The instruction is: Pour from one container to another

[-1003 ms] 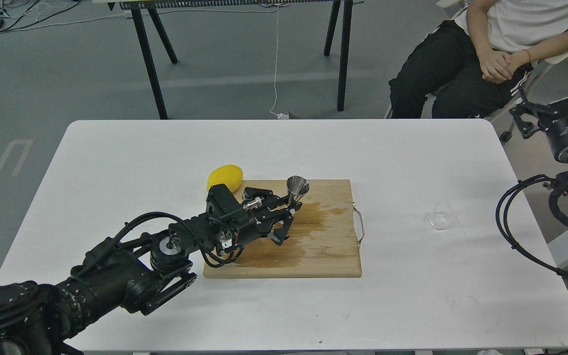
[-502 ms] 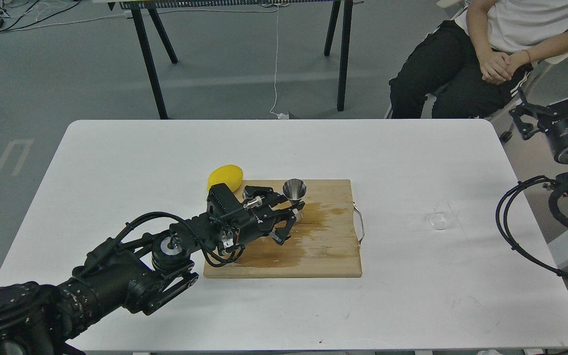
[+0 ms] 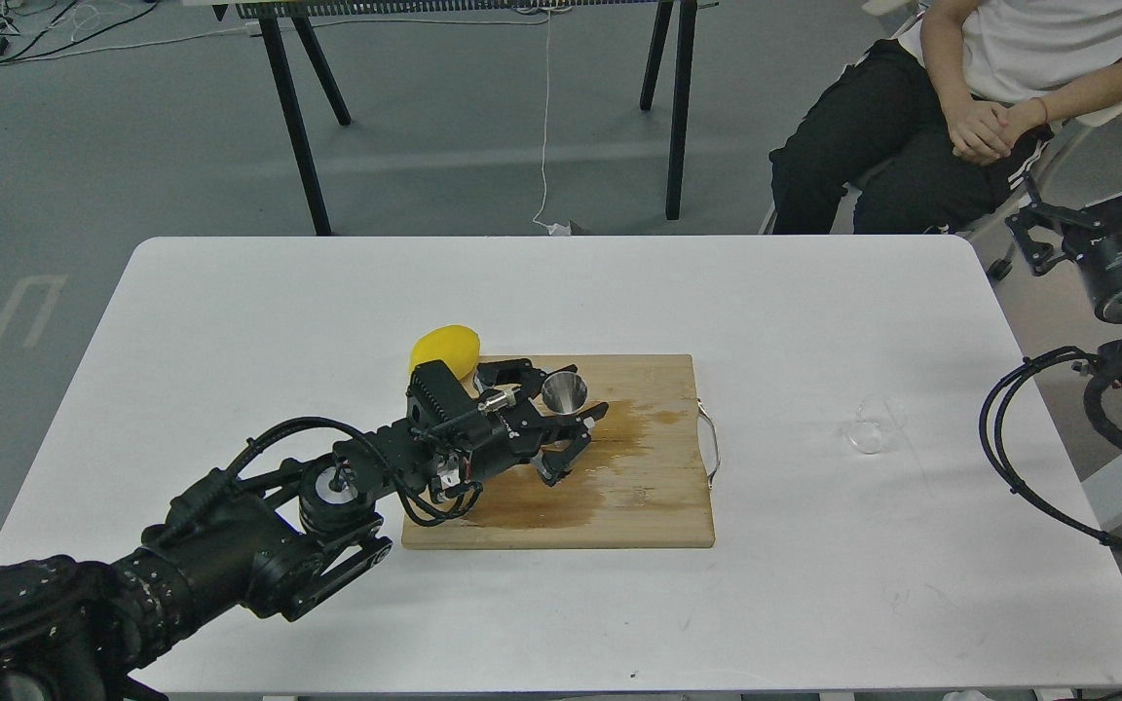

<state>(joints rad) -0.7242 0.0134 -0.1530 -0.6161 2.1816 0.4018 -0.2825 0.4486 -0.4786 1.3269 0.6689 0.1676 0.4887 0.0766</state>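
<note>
The metal cup (image 3: 564, 390) was held clamped in the left hand (image 3: 549, 409) and had been pulled toward 9 o'clock over the board (image 3: 639, 487), so no pour was started; right hand (image 3: 1097, 229) was spread open.

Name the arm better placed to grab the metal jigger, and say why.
Left. The left gripper is already at the metal jigger on the cutting board; the right gripper is off beyond the table's right edge.

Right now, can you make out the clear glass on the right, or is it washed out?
Head view: the small clear glass cup is faint against the white table, only its rim outline showing; the small shiny metal cup at the left hand reads sharply.
</note>
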